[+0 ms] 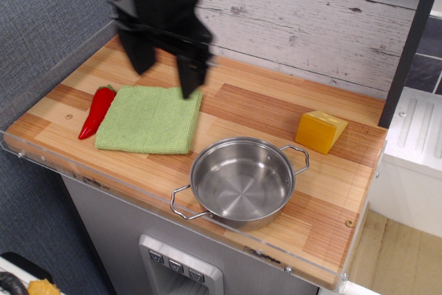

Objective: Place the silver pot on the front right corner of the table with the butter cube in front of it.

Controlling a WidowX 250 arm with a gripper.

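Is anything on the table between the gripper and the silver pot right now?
Only the green cloth, lying flat under the open gripper. Beyond its right edge, bare table leads to the silver pot. The butter cube sits off to the pot's right.

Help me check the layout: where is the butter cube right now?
The butter cube sits on the table toward the right edge of the camera view, just beyond the silver pot and apart from its right handle, nearer the plank wall.
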